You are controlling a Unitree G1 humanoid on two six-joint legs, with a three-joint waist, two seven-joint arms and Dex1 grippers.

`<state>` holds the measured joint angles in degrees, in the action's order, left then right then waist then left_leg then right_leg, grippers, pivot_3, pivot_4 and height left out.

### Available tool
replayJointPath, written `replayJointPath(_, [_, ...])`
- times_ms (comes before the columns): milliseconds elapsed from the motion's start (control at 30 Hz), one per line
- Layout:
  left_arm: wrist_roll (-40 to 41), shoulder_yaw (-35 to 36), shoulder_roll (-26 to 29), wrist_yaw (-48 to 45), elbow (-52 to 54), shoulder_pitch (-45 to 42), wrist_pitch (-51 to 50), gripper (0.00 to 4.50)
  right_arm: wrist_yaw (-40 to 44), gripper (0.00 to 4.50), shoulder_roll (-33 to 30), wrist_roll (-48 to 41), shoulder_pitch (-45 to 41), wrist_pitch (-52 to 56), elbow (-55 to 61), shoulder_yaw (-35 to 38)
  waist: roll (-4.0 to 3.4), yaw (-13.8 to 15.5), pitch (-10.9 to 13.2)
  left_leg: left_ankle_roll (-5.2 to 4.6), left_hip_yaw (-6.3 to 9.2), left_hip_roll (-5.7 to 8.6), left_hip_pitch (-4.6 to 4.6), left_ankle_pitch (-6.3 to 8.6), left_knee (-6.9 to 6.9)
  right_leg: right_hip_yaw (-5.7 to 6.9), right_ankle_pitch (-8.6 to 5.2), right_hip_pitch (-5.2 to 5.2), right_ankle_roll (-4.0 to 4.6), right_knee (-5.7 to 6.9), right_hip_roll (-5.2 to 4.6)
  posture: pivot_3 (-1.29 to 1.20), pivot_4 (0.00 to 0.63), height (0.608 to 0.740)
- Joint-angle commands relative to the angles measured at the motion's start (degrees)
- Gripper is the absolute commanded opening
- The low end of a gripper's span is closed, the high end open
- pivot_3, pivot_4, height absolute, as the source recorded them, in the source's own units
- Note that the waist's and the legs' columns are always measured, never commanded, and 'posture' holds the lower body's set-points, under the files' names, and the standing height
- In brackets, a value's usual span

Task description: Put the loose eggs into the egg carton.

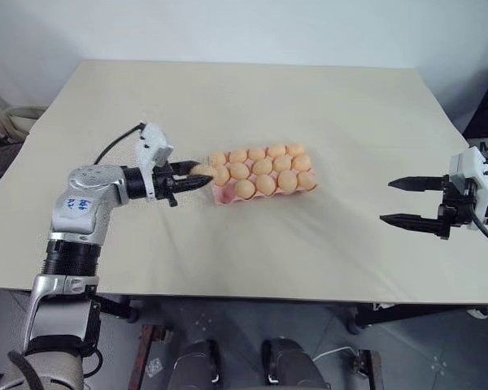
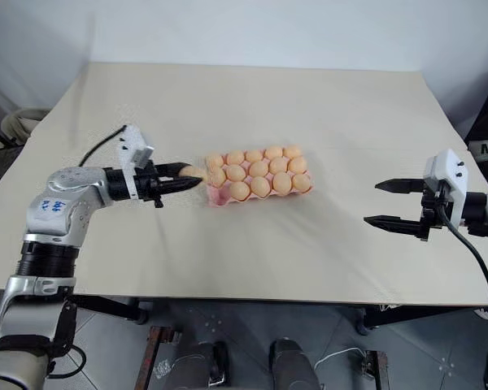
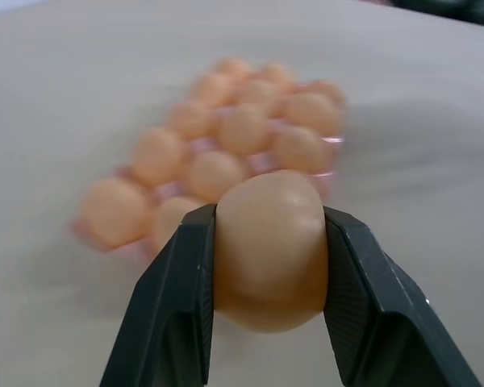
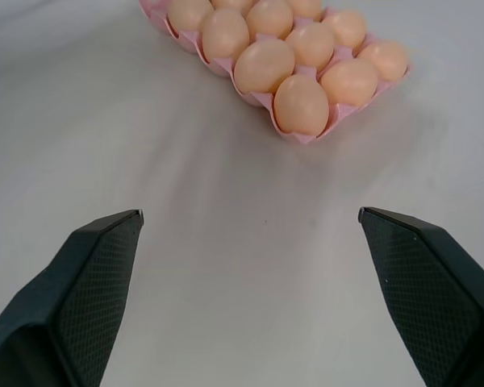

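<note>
— Closest to the lens, what's in the left wrist view?

— Two black fingers [image 3: 177,314] of the left gripper [image 1: 197,179], clamped on one loose egg [image 3: 270,250]. It sits pinched between the pads, a pad pressed to each flank, and its pale orange-tan end bulges out past the fingertips.

— And beyond those jaws?

— Straight ahead of them lies the egg carton [image 1: 228,197], a pink moulded tray flat on the table [image 1: 309,244]. From the head cameras the held egg hangs right at the carton's near end, just beside the eggs already seated [image 1: 264,171] there. Whether it touches that end I cannot tell.

— How full is the tray?

— Rows of eggs fill the cups; I can make out three rows, all the same colour as the one in the grip. At the corner closest to the left jaws the pink shows bare.

— What about the other arm?

— The right gripper [image 1: 411,201] hangs above the table, jaws spread wide with nothing between them. The carton is well apart from it, off beyond its fingertips; in the right wrist view the tray's far end [image 4: 306,137] shows ahead of the gap between the two fingers [image 4: 97,282].
</note>
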<state>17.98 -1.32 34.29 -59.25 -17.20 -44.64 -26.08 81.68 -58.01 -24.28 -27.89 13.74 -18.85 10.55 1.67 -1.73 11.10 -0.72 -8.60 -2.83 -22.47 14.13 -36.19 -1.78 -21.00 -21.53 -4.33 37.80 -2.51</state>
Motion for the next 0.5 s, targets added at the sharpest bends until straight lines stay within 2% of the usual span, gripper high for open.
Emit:
replayJointPath(33, [-2.58,-2.76,-1.53,-3.58,-7.46,-3.53,4.78,1.54,-1.08,4.5,-0.4,-2.14,1.82,0.24,3.38,3.77,0.0,0.02,0.0,0.0,0.0,0.0,0.0,0.0,0.0,-0.01,0.0,0.0,0.0,0.0,0.0,0.0,0.15,0.74])
replayJointPath(267, [-7.35,-5.27,-6.68,-4.59,-23.06,-11.04,12.97,1.54,-3.68,4.5,-1.2,-3.98,10.34,2.31,9.63,9.44,0.01,0.13,0.0,-0.05,0.03,0.0,-0.19,0.03,-0.02,-0.01,0.0,-0.13,0.0,-0.08,-0.01,0.0,0.15,0.74])
replayJointPath(467, [-9.51,-5.11,-8.22,-5.1,-30.4,-14.64,16.78,1.54,-5.4,4.5,-1.4,-4.84,15.45,4.01,13.5,13.2,0.01,-0.1,0.01,-0.04,0.04,-0.01,-0.26,0.03,-0.05,-0.01,0.0,-0.2,-0.01,-0.07,0.01,0.0,0.15,0.74])
replayJointPath(500, [-10.17,-5.39,-8.14,-5.15,-31.04,-14.9,17.36,1.83,-5.58,4.5,-1.42,-4.91,15.84,4.13,13.79,13.49,0.01,-0.12,0.01,-0.04,0.04,-0.02,-0.25,0.03,-0.05,-0.01,0.0,-0.2,-0.01,-0.06,0.01,0.0,0.15,0.74])
